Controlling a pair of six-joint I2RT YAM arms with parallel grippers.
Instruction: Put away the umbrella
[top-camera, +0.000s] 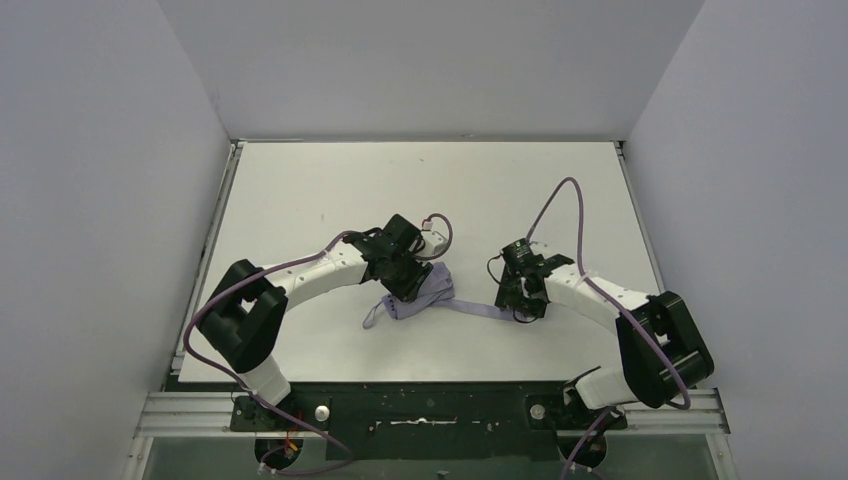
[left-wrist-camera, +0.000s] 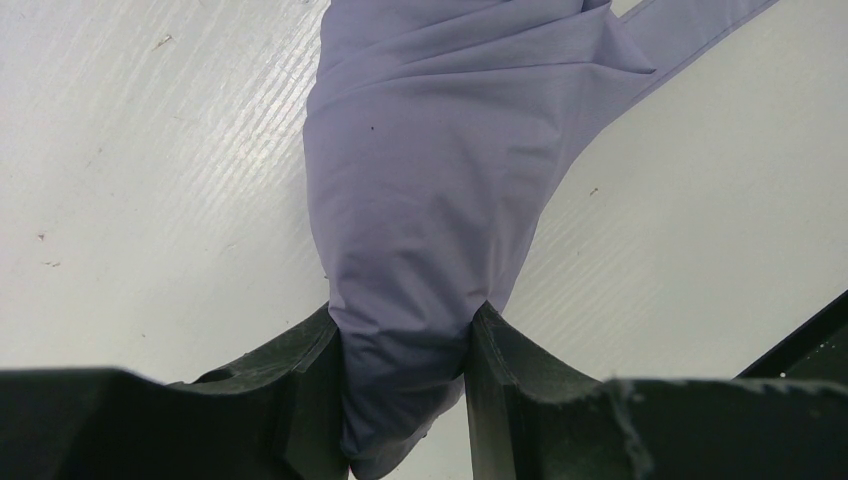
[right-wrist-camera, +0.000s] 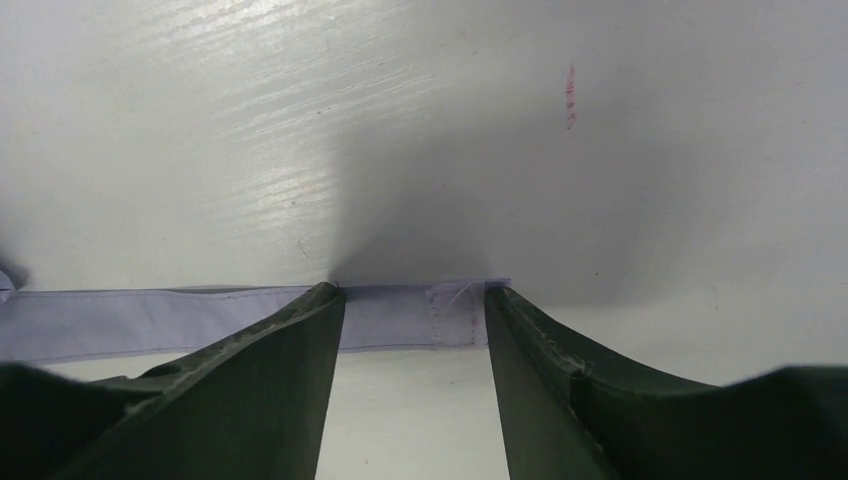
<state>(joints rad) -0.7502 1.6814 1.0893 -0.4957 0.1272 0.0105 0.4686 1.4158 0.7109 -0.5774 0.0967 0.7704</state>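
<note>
The umbrella (top-camera: 422, 296) lies folded on the white table (top-camera: 420, 190) as a bundle of pale lavender fabric (left-wrist-camera: 430, 170). My left gripper (top-camera: 408, 283) is shut on the near end of that bundle, and the cloth bulges between its two black fingers (left-wrist-camera: 300, 390). A thin lavender strap (top-camera: 476, 308) runs right from the bundle. The stitched end of the strap (right-wrist-camera: 400, 318) lies flat on the table between the fingers of my right gripper (right-wrist-camera: 412, 292). Those fingers stand apart on either side of it, so the gripper (top-camera: 521, 300) is open. The umbrella's shaft and handle are hidden.
Grey walls (top-camera: 110, 200) close in the table on the left, back and right. A faint red mark (right-wrist-camera: 571, 97) shows on the tabletop beyond the right gripper. The arm bases stand at the near edge (top-camera: 420, 410).
</note>
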